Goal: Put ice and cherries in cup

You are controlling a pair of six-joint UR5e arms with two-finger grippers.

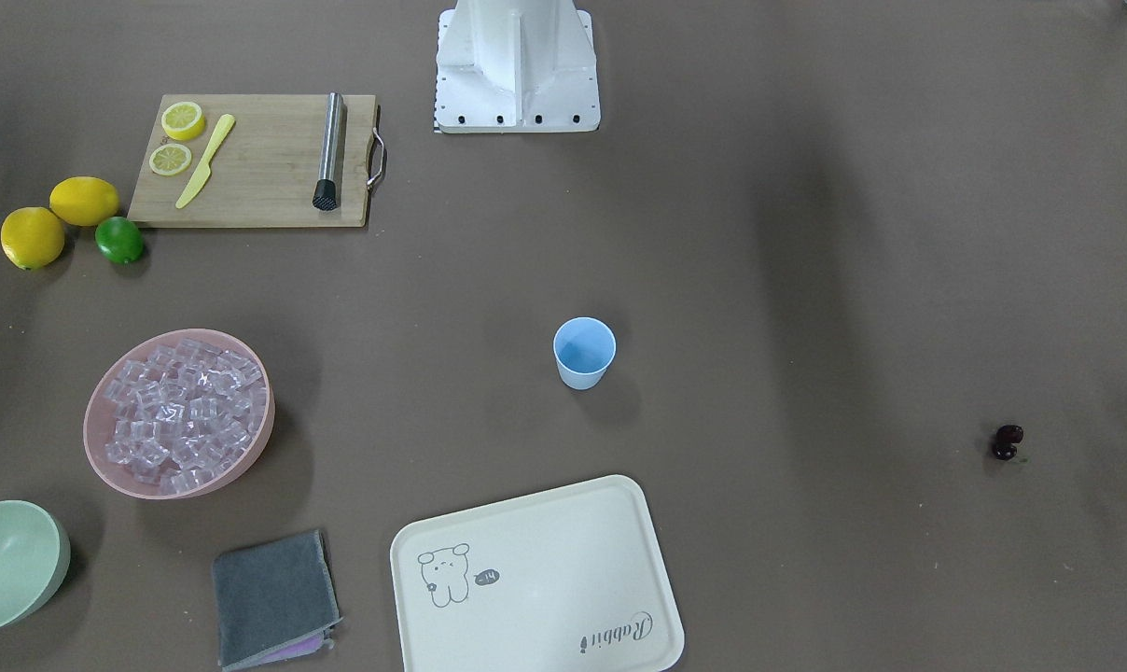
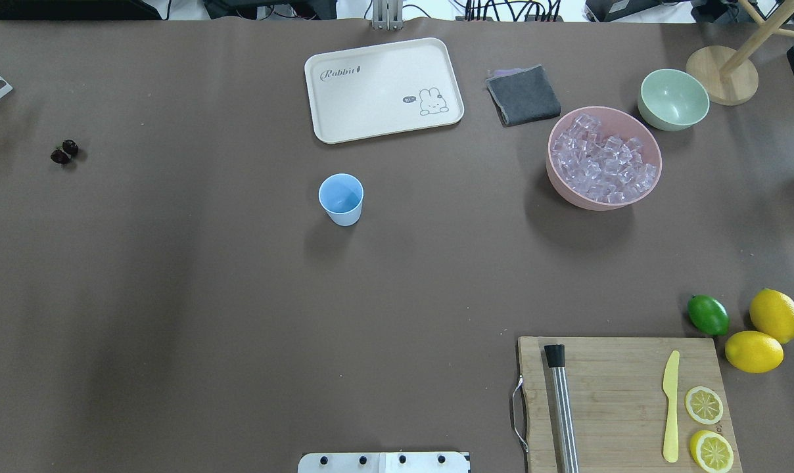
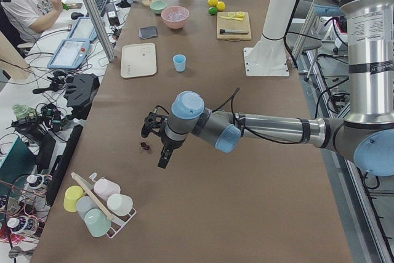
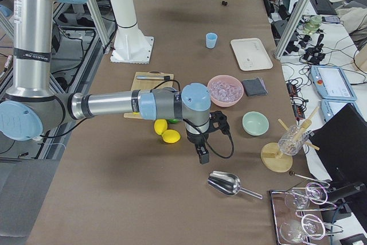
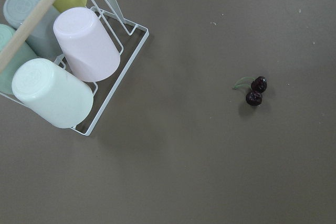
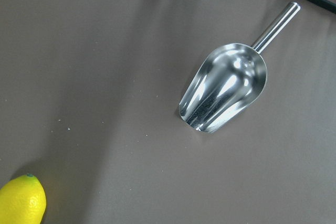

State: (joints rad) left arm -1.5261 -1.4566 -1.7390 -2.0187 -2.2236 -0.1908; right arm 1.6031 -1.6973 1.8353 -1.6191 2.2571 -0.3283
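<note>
The light-blue cup [image 2: 341,199] stands upright near the table's middle, also in the front view [image 1: 583,352]. The ice [image 2: 603,157] fills a pink bowl [image 2: 587,202] on the robot's right. The cherries [image 2: 64,152] lie on the table far to the left, and show in the left wrist view [image 5: 256,91]. My left gripper [image 3: 164,158] hangs above the table close to the cherries [image 3: 145,146]. My right gripper [image 4: 202,156] hangs near a metal scoop [image 6: 223,87]. Both grippers show only in side views; they are open.
A cream tray [image 2: 384,89], grey cloth [image 2: 523,95] and pale green bowl [image 2: 673,100] lie at the far edge. A cutting board [image 2: 620,394] holds a muddler, knife and lemon slices; lemons [image 2: 775,315] and a lime are beside it. A cup rack [image 5: 68,61] stands near the cherries.
</note>
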